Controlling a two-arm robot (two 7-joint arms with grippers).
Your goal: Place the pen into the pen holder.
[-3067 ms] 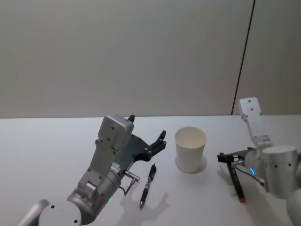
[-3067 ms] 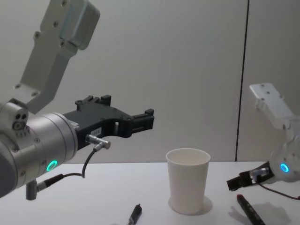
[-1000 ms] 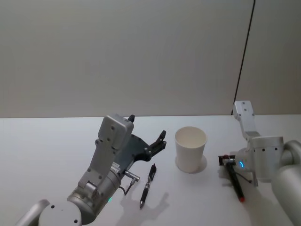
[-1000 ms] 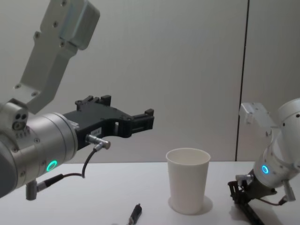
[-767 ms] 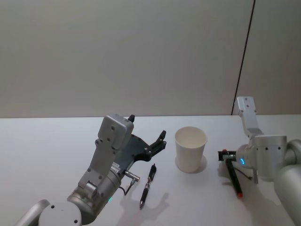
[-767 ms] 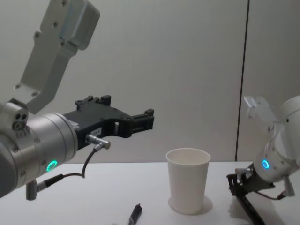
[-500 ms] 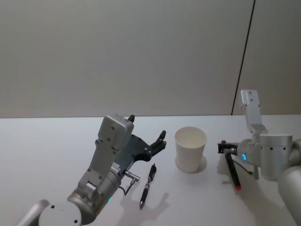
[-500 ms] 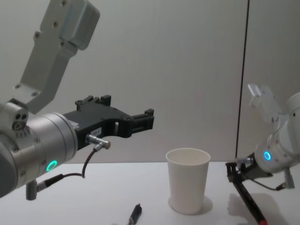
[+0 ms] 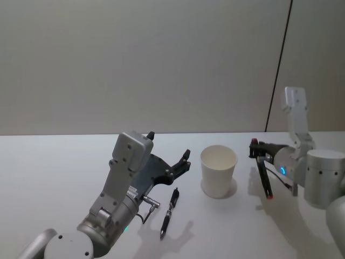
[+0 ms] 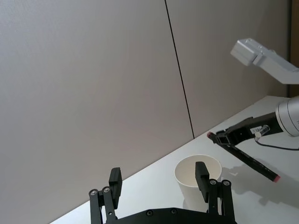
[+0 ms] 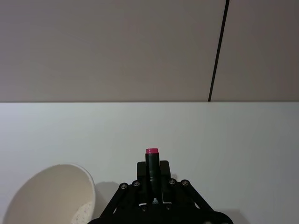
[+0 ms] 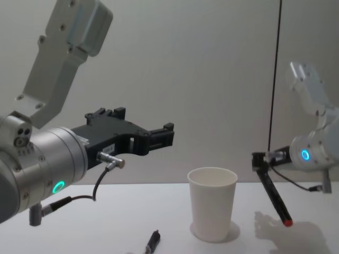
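- White table (image 9: 54, 178) under a grey wall; the pen holder (image 9: 218, 172) stands upright on it.
- Right gripper (image 9: 257, 151), at the holder's 3 o'clock, pinches a red-tipped pen (image 9: 265, 181) by its upper end; the pen slants down, clear of the table.
- Left gripper (image 10: 158, 177) hovers at the holder's 9 o'clock, fingers spread wide.
- Black pen (image 9: 168, 212) lies flat at the holder's 8 o'clock.

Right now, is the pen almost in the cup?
Done: the right gripper holds a red-tipped pen clear of the table. In hand: it hangs tilted beside the cup, not above it. To do: carry it over and drop it in. A second pen lies by the open left gripper.
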